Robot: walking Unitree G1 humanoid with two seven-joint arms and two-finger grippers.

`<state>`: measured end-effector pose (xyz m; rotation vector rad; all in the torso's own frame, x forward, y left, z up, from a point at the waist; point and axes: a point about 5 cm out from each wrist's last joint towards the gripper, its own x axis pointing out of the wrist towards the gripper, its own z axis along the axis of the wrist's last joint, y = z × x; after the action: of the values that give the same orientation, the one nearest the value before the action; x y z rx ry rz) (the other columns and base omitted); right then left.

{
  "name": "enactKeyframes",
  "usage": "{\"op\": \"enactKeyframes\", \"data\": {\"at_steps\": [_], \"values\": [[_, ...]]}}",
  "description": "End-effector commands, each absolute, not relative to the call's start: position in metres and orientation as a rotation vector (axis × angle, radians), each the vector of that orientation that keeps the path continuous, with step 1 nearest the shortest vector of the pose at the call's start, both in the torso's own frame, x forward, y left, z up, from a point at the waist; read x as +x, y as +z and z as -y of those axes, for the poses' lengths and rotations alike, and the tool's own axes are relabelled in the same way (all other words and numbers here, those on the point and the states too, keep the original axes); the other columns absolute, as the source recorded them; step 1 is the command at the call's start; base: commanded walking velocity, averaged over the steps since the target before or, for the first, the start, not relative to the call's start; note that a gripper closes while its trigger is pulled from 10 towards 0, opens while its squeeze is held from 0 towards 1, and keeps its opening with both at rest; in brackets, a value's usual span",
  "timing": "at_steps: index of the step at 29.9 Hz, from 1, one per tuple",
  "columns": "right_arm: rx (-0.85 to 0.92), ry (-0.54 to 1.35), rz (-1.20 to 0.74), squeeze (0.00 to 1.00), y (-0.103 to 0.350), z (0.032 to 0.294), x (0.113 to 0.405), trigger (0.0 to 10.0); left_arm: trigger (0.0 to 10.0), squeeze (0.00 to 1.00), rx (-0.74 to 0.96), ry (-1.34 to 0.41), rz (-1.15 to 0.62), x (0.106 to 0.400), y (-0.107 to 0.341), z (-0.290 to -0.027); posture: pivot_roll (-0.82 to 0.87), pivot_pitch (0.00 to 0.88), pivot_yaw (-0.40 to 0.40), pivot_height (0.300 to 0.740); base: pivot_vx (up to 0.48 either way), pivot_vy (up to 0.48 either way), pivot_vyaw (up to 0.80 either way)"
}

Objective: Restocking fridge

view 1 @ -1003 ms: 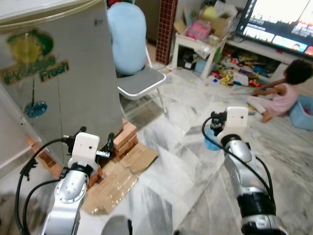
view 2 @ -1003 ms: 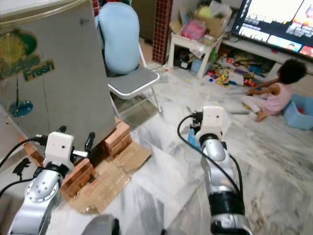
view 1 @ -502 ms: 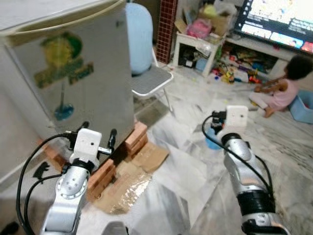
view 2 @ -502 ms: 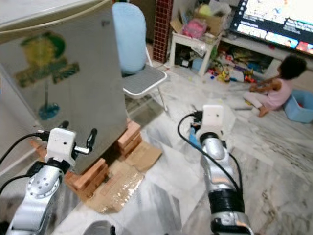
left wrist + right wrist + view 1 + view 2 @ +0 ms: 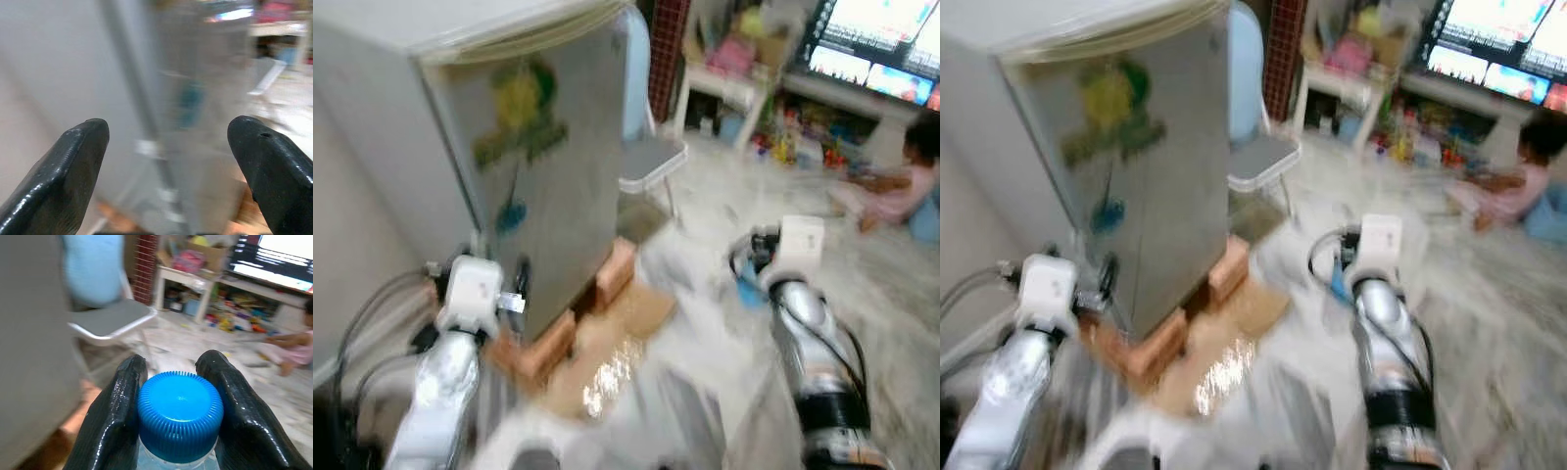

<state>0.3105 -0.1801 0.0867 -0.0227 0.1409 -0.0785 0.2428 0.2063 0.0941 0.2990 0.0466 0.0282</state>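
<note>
My view is smeared with motion, so I read this as mid-approach rather than mid-reach. Furthest left, the left gripper [image 5: 166,147] is empty with its two black fingers [image 5: 58,166] spread wide apart, aimed at the pale side of the fridge [image 5: 524,157] close ahead. The fridge is a grey box with its door closed, raised off the floor on bricks [image 5: 612,274] with flattened cardboard [image 5: 617,348] in front of them. There is a yellow, green and blue sticker [image 5: 519,117] on the panel facing me, but the lettering is too blurred for me to read. Behind the fridge's far corner stands a folding chair [image 5: 651,162].

To the right, my right gripper [image 5: 178,396] is clamped on the neck of a bottle [image 5: 178,409] just under its ribbed blue cap, so the bottle's long axis runs straight along the fingers. I can see no label on it.

What matters next, I think: the fridge lies to the left of the loaded arm, and the free left arm is the nearer one to it, so that arm should take the door. Far right, a child [image 5: 901,181] sits on the floor by a television [image 5: 881,49].
</note>
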Motion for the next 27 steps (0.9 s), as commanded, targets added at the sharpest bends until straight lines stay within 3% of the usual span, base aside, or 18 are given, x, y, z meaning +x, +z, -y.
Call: {"op": "enactKeyframes", "data": {"at_steps": [1,4,9,27], "values": [[-0.029,-0.104,-0.108,0.0,0.094,0.188,0.312,10.0,10.0,0.0,0.27,0.051,-0.058,0.244,0.091,-0.206,0.11,0.0,-0.08,0.74,0.0,0.0,0.0],[-0.013,-0.107,-0.122,0.0,0.09,0.186,0.31,10.0,10.0,0.0,0.224,0.182,-0.071,0.246,0.091,-0.224,0.11,0.0,-0.082,0.74,0.0,0.0,-0.27],[-0.016,-0.096,-0.119,0.0,0.09,0.183,0.31,10.0,10.0,0.0,0.21,0.214,-0.071,0.248,0.091,-0.23,0.11,0.0,-0.084,0.74,0.0,0.0,-0.8],[0.022,-0.212,-0.085,0.0,0.087,0.194,0.301,10.0,10.0,0.0,0.31,0.007,-0.01,0.275,0.098,-0.19,0.05,0.0,0.056,0.74,0.0,0.0,-0.06]]}}
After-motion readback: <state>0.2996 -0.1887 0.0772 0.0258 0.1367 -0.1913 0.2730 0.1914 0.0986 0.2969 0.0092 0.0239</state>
